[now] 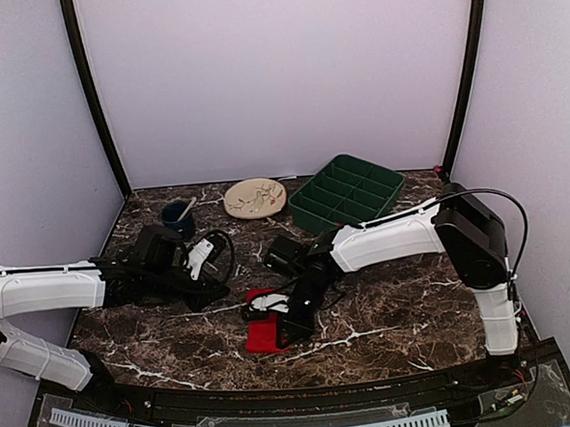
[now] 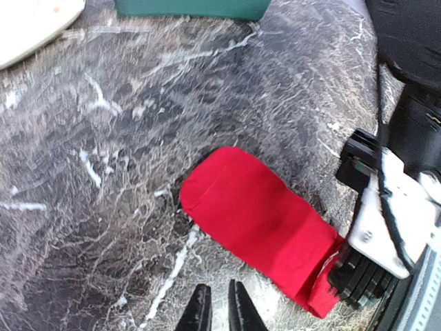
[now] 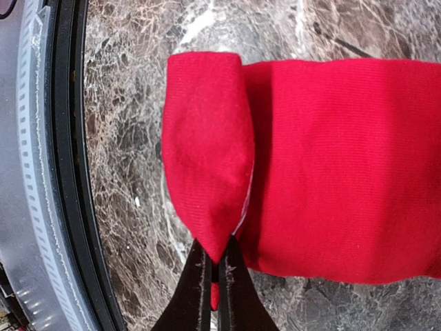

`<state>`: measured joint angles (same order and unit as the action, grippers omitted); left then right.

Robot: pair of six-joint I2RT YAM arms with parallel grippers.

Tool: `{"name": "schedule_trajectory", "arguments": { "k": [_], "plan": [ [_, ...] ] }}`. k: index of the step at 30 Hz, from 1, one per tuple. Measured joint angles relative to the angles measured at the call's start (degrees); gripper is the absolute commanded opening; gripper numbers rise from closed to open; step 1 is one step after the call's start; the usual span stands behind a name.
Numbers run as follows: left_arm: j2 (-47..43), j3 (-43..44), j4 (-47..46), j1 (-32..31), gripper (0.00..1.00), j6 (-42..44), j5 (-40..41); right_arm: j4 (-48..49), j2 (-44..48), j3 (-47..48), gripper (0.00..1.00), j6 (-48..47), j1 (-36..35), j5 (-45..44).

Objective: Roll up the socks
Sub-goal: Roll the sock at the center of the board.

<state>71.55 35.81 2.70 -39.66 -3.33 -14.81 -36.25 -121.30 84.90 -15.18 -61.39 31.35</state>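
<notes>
Socks lie flat as one red oblong on the bench, centre, close to the near edge; cannot separate the pair by eye. The near end is turned over into a first fold, and the right end effector is closed on that fold's edge. Judgement: the roll is barely begun. To do it well, hold the pinch tight, carry the fold toward the far end in short turns, and keep it square to the sock's length so the roll does not cone. Left end effector hovers left of the sock, fingers almost together, holding nothing; it could pin the far end against sliding. Farther back: blue cup, patterned plate, green divided tray. No brand, label or legible writing seen.
</notes>
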Motion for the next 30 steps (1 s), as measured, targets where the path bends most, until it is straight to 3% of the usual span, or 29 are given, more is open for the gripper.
{"name": "schedule_trajectory", "arguments": {
  "k": [8,16,30],
  "plan": [
    [-2.6,-2.8,-4.7,-13.1,0.22,3.7,11.1,-3.7,-1.1,1.7,0.00,-0.1,1.6,4.0],
    [-4.3,-5.0,-5.8,-19.6,0.30,7.7,20.4,-9.1,-4.1,4.5,0.00,-0.8,1.9,7.9],
    [-9.6,-7.2,-6.6,-26.3,0.32,9.7,24.7,-9.3,-5.7,7.2,0.00,-0.3,4.4,10.6]
  ]
}}
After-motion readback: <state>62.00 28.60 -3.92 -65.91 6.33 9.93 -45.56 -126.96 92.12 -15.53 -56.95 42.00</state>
